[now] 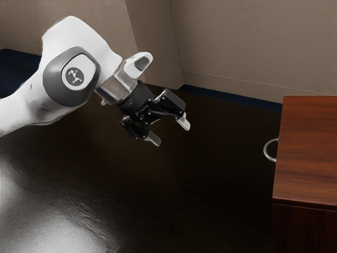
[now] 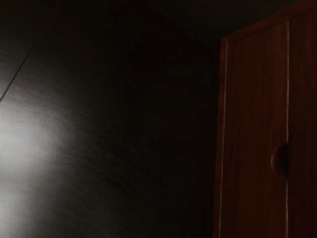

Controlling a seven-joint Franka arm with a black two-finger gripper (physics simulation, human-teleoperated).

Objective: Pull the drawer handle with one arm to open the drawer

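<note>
Hand (image 1: 169,132) gapes, well apart from drawer handle (image 1: 265,151).

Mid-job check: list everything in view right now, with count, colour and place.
cabinet: one, reddish-brown wood, at the exterior view's right edge.
drawer handle: one, silver ring, on the cabinet's face toward the arm.
tabletop: one, glossy near-black, beneath the arm and cabinet.
walls: several panels, beige with blue baseboard, behind the tabletop.
arm: one, white and grey, entering from the exterior view's left.
hand: one, black, open, in the air, apart from the drawer handle.
</note>
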